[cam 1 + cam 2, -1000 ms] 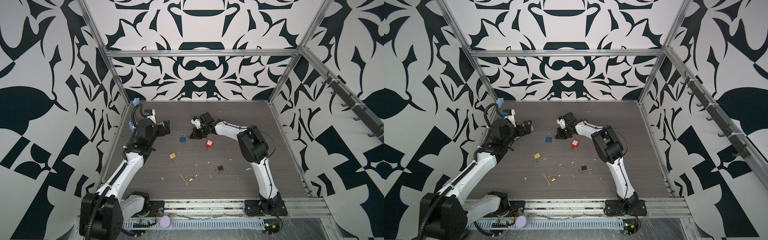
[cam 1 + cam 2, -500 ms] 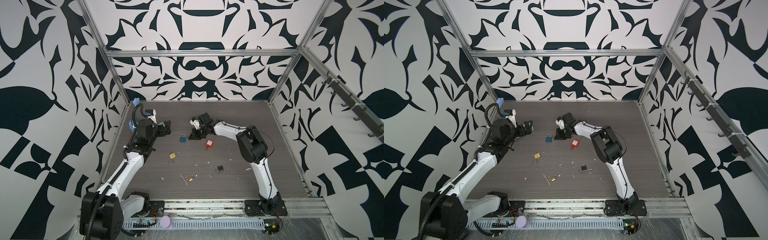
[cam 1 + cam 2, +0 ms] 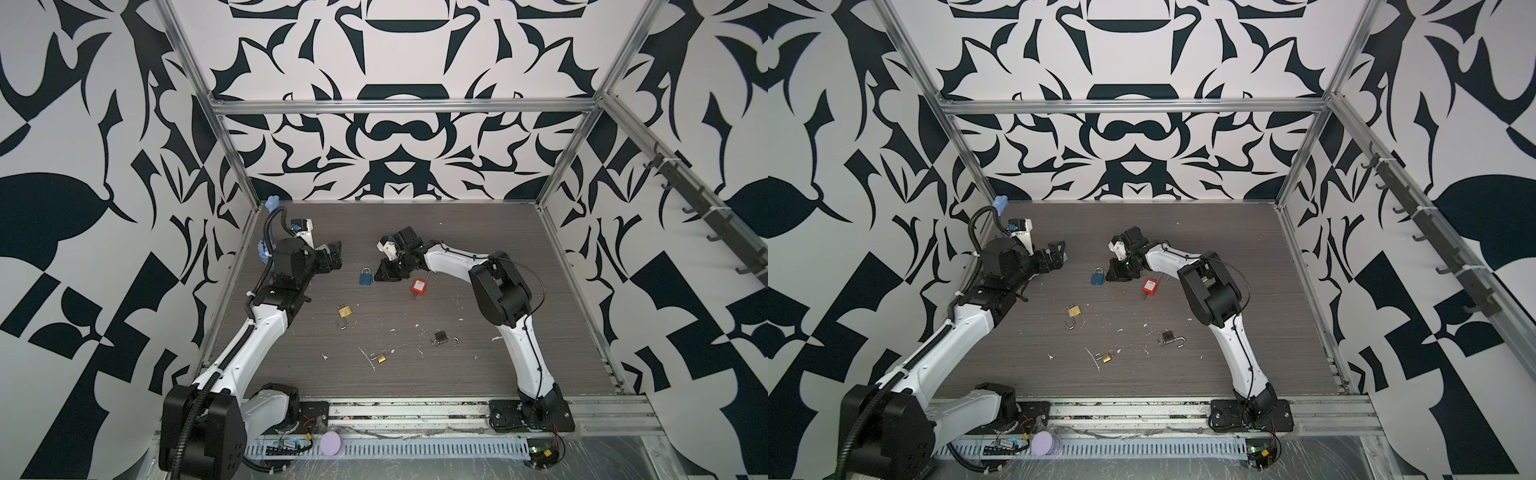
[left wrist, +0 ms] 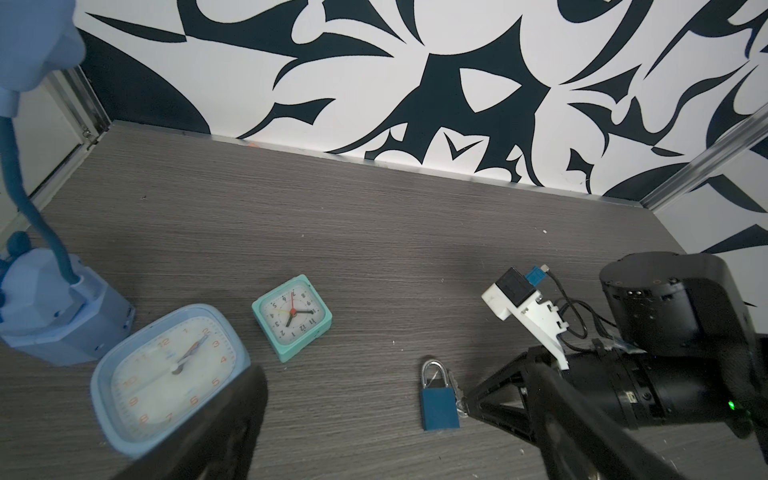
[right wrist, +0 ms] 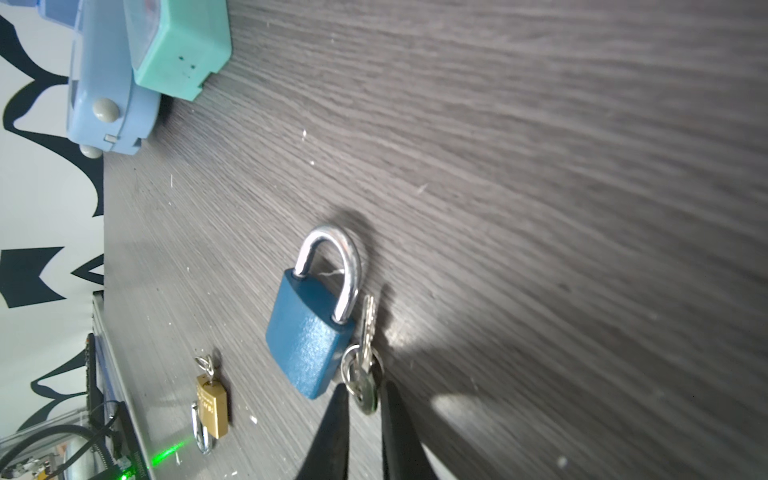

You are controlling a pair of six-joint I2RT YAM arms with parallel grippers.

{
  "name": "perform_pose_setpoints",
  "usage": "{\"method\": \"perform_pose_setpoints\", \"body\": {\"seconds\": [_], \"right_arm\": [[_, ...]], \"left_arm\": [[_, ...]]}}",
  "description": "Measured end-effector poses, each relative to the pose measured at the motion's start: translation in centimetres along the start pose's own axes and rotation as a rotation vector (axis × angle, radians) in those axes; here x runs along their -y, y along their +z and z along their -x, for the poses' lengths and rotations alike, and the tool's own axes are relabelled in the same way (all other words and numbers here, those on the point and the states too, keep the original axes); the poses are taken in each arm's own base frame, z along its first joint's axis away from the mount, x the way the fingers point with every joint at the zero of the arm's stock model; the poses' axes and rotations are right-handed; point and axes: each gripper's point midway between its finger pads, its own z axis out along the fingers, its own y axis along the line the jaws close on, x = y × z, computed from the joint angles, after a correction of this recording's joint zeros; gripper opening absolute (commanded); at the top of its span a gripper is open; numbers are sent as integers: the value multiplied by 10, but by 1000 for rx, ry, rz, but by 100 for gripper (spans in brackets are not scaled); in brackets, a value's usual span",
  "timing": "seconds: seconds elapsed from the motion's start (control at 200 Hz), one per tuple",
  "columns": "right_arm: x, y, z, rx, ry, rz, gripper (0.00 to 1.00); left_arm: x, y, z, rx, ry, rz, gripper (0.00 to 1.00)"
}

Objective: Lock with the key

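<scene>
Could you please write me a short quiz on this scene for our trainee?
1. True or false: the shackle of the blue padlock stands open.
2. Which gripper brackets the keys? A left; B right; C neither.
3. How many padlocks lie on the table?
Key: 1 false, it is shut; 2 B, the right gripper; 3 five.

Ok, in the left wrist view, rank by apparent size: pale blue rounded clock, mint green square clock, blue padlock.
Largest: pale blue rounded clock, also nearest the camera, so partly perspective.
Then mint green square clock.
Smallest: blue padlock with steel shackle.
</scene>
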Motion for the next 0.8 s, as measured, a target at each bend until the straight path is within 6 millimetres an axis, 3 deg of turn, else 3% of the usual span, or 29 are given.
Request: {"method": "perform_pose_setpoints", "body": {"seconds": [0.25, 0.385, 0.48, 0.61, 0.695, 0.805], "right_arm": [[2, -7, 4, 18, -21, -42, 34], [-1, -31, 14, 58, -59, -105, 43], [-16, -68, 32, 141, -122, -146, 55], [-44, -141, 44, 292, -212, -201, 68], [-55, -188, 38, 379, -240, -233, 77], [-51, -229, 15, 448, -245, -285, 88]], "left_arm": [[-4, -2, -2, -12, -5, 25, 99], [-7, -4, 1, -31, -24, 47, 99], [-6, -8, 12, -37, -43, 49, 99], [10, -11, 23, -35, -47, -27, 99], [22, -13, 19, -60, -46, -92, 99], [37, -16, 9, -101, -29, -148, 99]]}}
